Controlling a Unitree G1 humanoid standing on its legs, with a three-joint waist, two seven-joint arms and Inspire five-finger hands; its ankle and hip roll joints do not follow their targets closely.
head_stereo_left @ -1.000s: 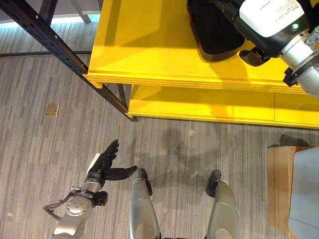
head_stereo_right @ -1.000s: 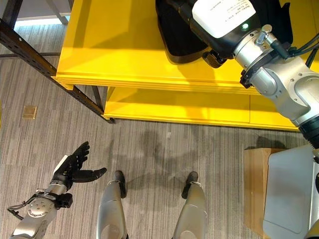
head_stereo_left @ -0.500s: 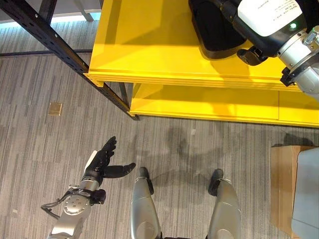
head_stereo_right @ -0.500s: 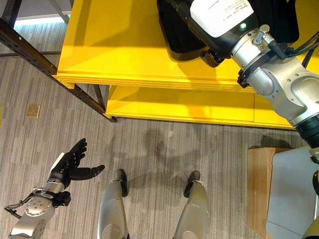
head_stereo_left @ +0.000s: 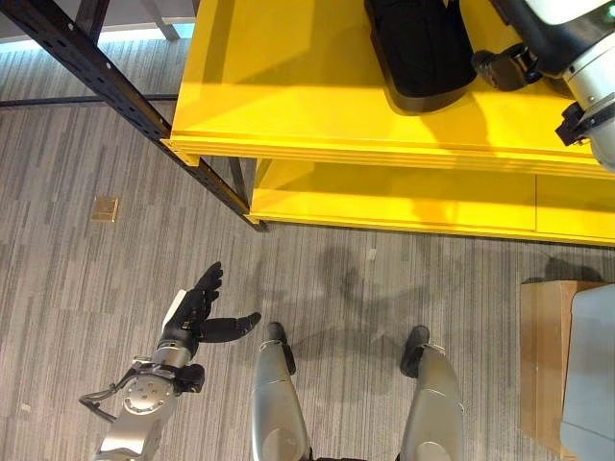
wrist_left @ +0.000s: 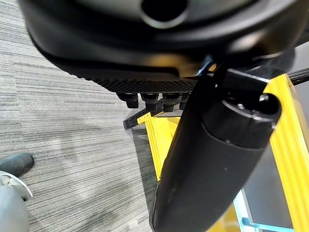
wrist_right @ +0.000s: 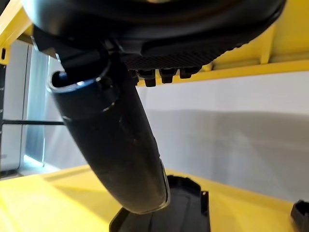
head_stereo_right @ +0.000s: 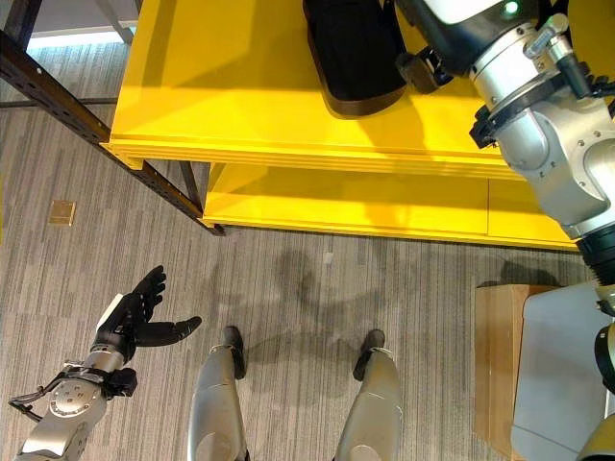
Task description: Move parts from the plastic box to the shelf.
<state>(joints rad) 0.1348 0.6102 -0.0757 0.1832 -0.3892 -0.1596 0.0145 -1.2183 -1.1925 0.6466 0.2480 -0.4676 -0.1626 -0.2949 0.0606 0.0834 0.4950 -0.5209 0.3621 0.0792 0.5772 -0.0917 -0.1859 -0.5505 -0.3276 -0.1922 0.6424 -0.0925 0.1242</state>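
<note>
a black part (head_stereo_left: pixel 420 50) lies on a lower board of the yellow shelf (head_stereo_left: pixel 279 96), at about 1 o'clock in the eye views. the right hand (wrist_right: pixel 125 145) is above the shelf just beside the part, thumb straight and fingers relaxed, holding nothing. the left hand (head_stereo_left: pixel 197 315) hangs low over the grey floor (head_stereo_left: pixel 96 288) at 7 o'clock, fingers straight and spread, empty. a cardboard box (head_stereo_left: pixel 540 360) stands on the floor at 4 o'clock
</note>
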